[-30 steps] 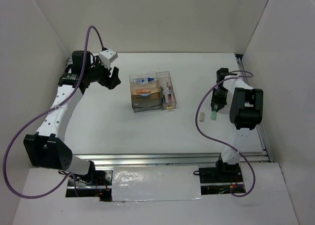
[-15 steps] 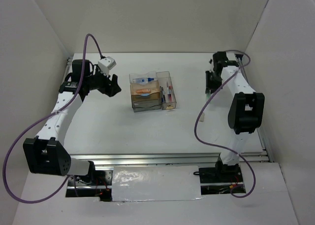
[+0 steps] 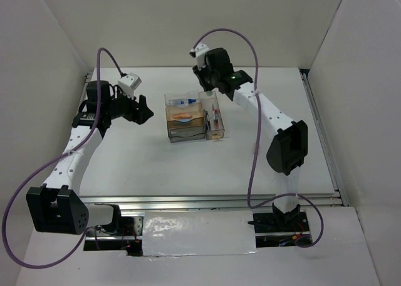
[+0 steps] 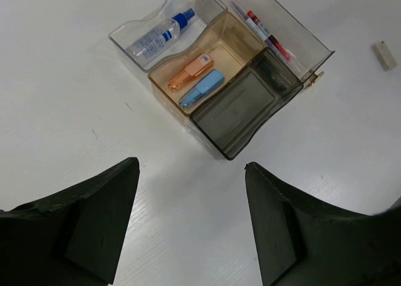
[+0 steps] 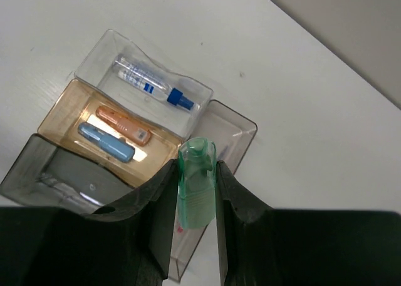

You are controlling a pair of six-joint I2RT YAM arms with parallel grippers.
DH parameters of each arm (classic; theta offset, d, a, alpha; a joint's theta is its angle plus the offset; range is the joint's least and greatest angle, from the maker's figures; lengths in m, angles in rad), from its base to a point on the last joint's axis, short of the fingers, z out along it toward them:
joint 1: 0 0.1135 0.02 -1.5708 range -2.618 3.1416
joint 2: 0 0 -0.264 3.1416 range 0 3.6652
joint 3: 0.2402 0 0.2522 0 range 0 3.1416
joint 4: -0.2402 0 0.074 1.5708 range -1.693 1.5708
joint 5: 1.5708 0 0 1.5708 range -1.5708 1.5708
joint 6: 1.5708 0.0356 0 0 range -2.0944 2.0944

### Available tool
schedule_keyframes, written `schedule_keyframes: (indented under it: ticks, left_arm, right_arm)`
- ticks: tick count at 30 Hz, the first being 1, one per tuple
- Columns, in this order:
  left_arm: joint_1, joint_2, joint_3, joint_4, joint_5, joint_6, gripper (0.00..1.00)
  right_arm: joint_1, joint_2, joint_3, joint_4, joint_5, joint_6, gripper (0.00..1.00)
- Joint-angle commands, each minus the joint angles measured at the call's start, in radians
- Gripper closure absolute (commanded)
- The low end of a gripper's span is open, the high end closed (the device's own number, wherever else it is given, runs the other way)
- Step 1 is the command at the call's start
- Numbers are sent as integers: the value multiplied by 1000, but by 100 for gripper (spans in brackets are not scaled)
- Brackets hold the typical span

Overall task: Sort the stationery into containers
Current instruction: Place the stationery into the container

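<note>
Mint-green piece [image 5: 197,186] sat pinched upright between the fingers of the right gripper [image 5: 196,173], and that was the big change: a second earlier that arm was low at the right side of the table [image 4: 62,79], and now it had swung across and hung above the far right part of the organizer [image 4: 210,136], the piece lined up over the narrow clear bin [image 5: 235,132] in my wrist view. The left gripper [image 4: 191,166] had barely shifted; it hovered left of the organizer, jaws spread wide and holding nothing. Inside, the blue-capped bottle [image 4: 156,37] lay in the far clear tier, the orange piece [image 4: 190,72] and blue piece [image 4: 202,89] lay side by side in the amber middle tier, and the pens [image 4: 263,32] lay along the narrow bin. What the smoky near tier held I could not tell. The beige piece [image 4: 383,54] lay on the table, well apart to the organizer's right. From above, the right arm's purple cable looped across that side.
</note>
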Motion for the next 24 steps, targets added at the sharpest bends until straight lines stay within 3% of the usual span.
schedule_keyframes:
  ticks: [1, 13, 17, 22, 24]
  left_arm:
    - [13, -55, -1, 76, 4, -42, 19]
    - [24, -44, -18, 70, 5, -35, 18]
    - [24, -32, -2, 56, 11, -36, 17]
    - [24, -52, -12, 52, 2, -28, 16]
    - [26, -59, -17, 50, -7, -24, 16]
  right_arm:
    - [43, 88, 33, 161, 43, -101, 100]
    - [129, 212, -40, 271, 43, -143, 100]
    - [137, 255, -56, 275, 45, -154, 85]
    - [135, 286, -40, 268, 48, -144, 84]
    - [137, 287, -33, 259, 42, -140, 75]
